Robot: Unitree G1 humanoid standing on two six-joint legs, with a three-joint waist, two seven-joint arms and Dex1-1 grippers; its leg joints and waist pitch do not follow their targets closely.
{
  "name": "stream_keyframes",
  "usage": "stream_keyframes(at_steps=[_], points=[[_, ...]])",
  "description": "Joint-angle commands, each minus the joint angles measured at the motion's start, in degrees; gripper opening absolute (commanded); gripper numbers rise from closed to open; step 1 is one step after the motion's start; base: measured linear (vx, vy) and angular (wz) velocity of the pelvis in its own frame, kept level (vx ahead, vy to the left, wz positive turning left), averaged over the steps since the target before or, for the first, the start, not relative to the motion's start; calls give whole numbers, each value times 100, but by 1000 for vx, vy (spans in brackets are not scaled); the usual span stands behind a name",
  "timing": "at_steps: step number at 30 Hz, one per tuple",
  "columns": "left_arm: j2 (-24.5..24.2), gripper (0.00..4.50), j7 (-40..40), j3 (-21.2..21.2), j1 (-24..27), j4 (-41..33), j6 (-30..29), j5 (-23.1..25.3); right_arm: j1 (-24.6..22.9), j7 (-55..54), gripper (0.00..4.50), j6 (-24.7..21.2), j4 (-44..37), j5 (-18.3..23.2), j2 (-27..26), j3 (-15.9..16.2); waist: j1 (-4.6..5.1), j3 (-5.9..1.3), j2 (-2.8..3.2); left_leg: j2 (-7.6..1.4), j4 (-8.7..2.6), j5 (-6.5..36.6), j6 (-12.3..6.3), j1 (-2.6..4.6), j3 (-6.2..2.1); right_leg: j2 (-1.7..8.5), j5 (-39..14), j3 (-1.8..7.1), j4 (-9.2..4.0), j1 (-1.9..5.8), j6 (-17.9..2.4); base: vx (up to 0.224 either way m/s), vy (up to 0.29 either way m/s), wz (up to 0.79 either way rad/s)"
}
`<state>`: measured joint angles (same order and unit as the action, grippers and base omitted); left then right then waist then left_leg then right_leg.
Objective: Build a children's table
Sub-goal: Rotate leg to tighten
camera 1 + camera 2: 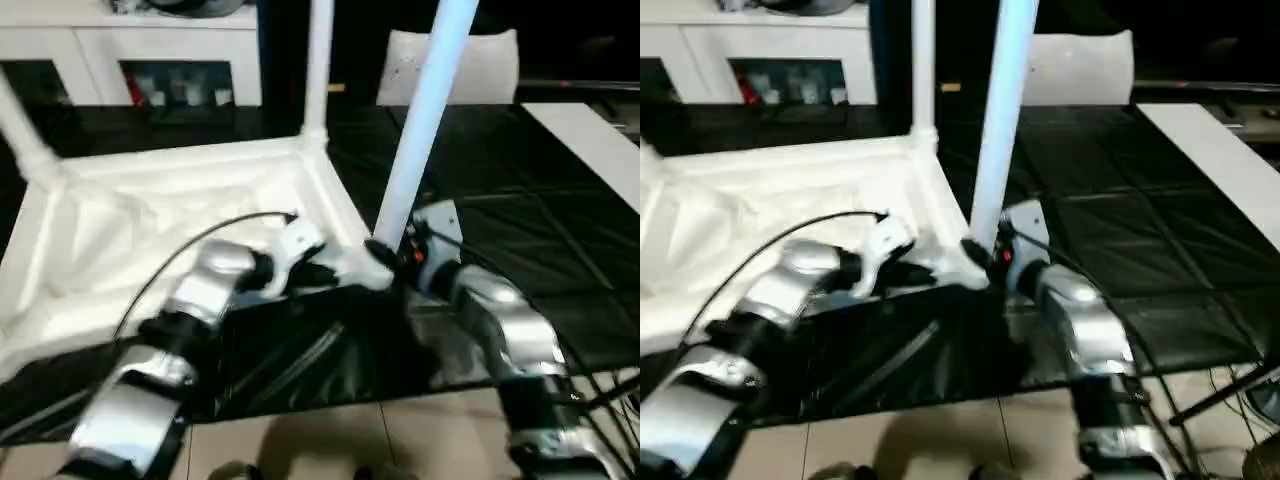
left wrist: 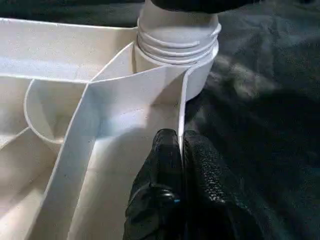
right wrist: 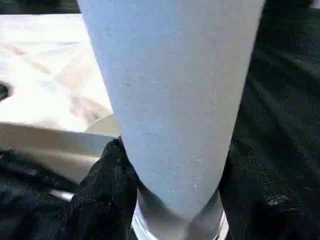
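Table top [image 1: 150, 230] lies underside-up on dark mat [image 1: 520, 240]; two legs already upright in far sockets; third leg [image 1: 425, 120] stands at near corner socket [image 2: 175, 55]. Judged: hollow plastic, light, stiff, smooth, likely to slip; best held low near the thread. Right gripper [image 3: 170, 175] clasps this leg's base, fingers either side; left gripper [image 2: 180, 165] pinched closed on thin rim wall just beside socket, steadying top.

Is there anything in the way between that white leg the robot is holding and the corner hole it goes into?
Nothing visible. The right tool grips the leg at its base, and its threaded end already sits at the corner socket of the tabletop. The left tool pinches the tabletop's rim.
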<state>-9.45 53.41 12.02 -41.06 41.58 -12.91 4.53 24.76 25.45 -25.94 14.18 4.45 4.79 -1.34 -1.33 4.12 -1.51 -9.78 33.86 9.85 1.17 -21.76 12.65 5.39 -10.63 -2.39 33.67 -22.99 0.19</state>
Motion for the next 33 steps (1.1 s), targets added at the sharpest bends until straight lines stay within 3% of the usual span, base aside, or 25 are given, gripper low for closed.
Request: stream_keyframes(at_steps=[1,2,6,11,13,15,17,20,25,29,33], points=[[756,0,-703,-181,-288,-179,60,-339,-11,437,195,-187,-89,280,-706,934,31,-292,-35,-334,-501,2340,223,194,-317,364,-3150,199,-575,30,-644,0,0,0],[807,0,-753,-201,-269,-271,-17,-299,-56,453,230,-110,-180,267,-762,972,34,-315,-35,-342,-511,2220,171,185,-304,356,-2820,204,-559,59,-704,0,0,0],[644,0,-448,-97,-132,-433,167,-301,-182,523,267,-20,-310,360,-655,885,31,-337,-28,-344,-520,1878,23,150,-256,331,-2035,224,-501,95,-910,0,0,0],[244,0,173,-48,109,-622,419,-390,-350,974,316,147,-545,475,-214,733,-17,-354,5,-349,-498,1586,-127,133,-237,351,-1689,235,-465,143,-1020,0,0,0],[-39,0,676,-31,280,-779,548,-456,-442,1436,328,258,-675,605,177,598,-40,-375,-25,-346,-473,1370,-273,109,-218,350,-1400,231,-430,189,-1083,0,0,0],[-141,0,883,-9,332,-826,704,-493,-465,1619,355,325,-696,631,344,561,-59,-381,-8,-354,-454,1228,-376,120,-196,349,-1249,234,-421,170,-1166,0,0,0],[-370,0,1314,89,387,-832,947,-504,-473,1998,367,508,-696,792,637,356,-76,-395,-54,-344,-426,1005,-474,102,-180,348,-1077,220,-395,194,-1230,0,0,0],[-522,0,1555,124,378,-755,1075,-492,-462,2356,386,535,-679,928,881,241,-96,-398,-42,-355,-421,785,-562,111,-165,324,-855,209,-352,190,-1340,0,0,0],[-885,0,2363,189,357,-689,1214,-571,-455,3388,430,835,-588,907,1575,445,-123,-398,-16,-380,-427,817,-509,130,-166,311,-819,196,-316,193,-1433,0,0,0],[-1182,0,2934,365,229,-431,1524,-461,-401,4238,430,981,-466,1070,1965,642,-169,-388,-39,-385,-413,936,-513,129,-146,317,-871,191,-313,196,-1485,0,0,0],[-1320,0,3285,490,130,-267,1739,-357,-289,4695,404,1051,-320,1099,2138,789,-231,-363,-54,-411,-429,1220,-310,153,-150,342,-1398,202,-350,148,-1395,0,0,0]])
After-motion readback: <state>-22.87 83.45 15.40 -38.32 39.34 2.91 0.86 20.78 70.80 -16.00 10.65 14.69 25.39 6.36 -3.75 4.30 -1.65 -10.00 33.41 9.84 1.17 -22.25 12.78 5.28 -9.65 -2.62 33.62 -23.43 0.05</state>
